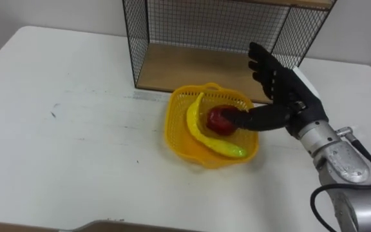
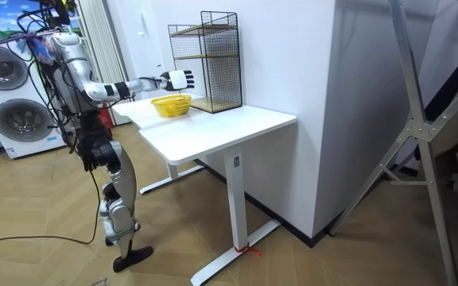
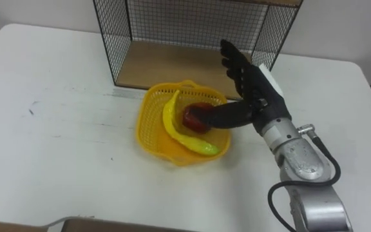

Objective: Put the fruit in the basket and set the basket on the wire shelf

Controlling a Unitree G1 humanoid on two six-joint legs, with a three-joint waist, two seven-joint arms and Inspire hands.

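Two fruits, left eye view: banana (image 1: pixel 201 125) and red apple (image 1: pixel 219 120) both lie inside the yellow basket (image 1: pixel 172 122), centre of frame, on the white table (image 1: pixel 63 129).
Right hand, left eye view: right hand (image 1: pixel 282 96) sits at the basket's right rim, released. Fingers (image 1: pixel 263 67) are straight and point up-frame. The thumb lies across toward the apple, tip at or on it. Nothing is grasped.
Wire shelf, left eye view: wire shelf (image 1: pixel 185 71) top centre, open front facing the basket.
Right eye view: same layout. Basket is just in front of the shelf's wooden floor; can't tell if they touch.
Room view: robot stands at the table's long side, room view's left, right arm stretched out over the basket.
Step in hand: fruit part looks done, so the basket move is next, my read.
How to do it well: pull the thumb clear of the apple, grip the rim firmly, lift level so the banana stays in, clear the front edge, seat it fully on the wood.
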